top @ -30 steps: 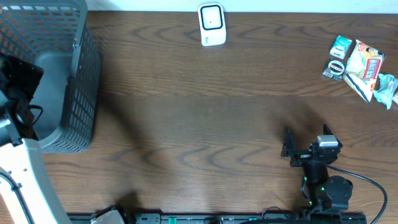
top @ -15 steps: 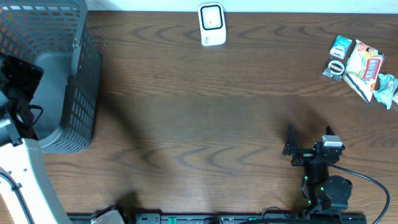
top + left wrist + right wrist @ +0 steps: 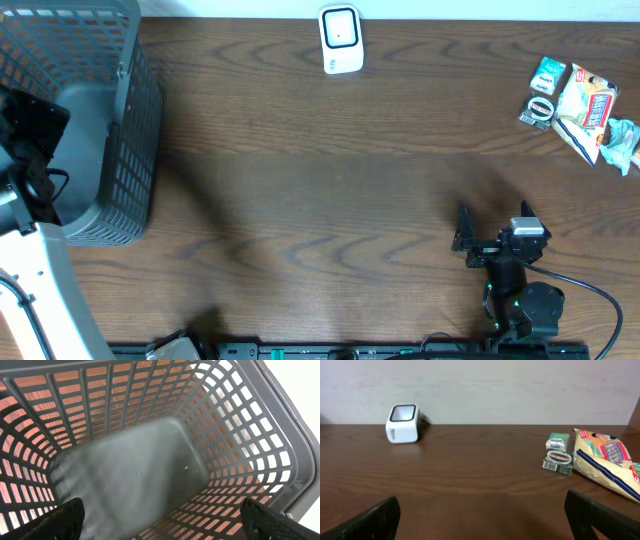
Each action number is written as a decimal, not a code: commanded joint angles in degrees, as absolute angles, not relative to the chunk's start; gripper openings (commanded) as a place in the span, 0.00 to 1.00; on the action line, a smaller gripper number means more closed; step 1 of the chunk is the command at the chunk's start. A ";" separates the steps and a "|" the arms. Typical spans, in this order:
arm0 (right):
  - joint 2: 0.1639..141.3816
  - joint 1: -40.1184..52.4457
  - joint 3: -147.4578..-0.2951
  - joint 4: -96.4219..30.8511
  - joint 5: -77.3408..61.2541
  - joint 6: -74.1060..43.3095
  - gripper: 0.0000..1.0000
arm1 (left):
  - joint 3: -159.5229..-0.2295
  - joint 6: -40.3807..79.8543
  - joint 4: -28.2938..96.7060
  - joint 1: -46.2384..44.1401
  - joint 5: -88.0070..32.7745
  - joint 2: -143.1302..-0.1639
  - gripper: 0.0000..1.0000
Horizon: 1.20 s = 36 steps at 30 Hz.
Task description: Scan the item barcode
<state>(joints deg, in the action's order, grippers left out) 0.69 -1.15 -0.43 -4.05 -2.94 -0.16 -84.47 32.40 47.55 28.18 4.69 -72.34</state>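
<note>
The white barcode scanner stands at the table's far edge, and the right wrist view shows it at the left. The items lie in a heap at the far right: a yellow and red snack bag, a small green box and a small dark box. My right gripper sits low at the near right, open and empty, well short of the heap. My left gripper hangs open over the grey basket, with nothing between its fingers.
The basket fills the far left corner, and the left wrist view shows only its bare floor and lattice wall. A teal wrapper lies at the right edge beside the snack bag. Dark wood stretches between scanner, heap and grippers.
My right gripper shifted slightly right and came back. Nothing else has moved.
</note>
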 commanded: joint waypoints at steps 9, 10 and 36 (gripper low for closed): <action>0.27 -0.78 -0.32 -4.54 -2.94 -0.03 0.99 | -84.62 32.47 47.55 28.32 5.19 -72.62 0.98; 0.27 -0.78 -0.32 -4.54 -2.94 -0.21 0.99 | -84.60 32.47 47.55 28.32 5.19 -72.62 0.98; 0.27 -0.82 -0.32 -4.14 -3.57 -0.80 0.99 | -84.60 32.45 47.55 28.32 5.19 -72.62 0.98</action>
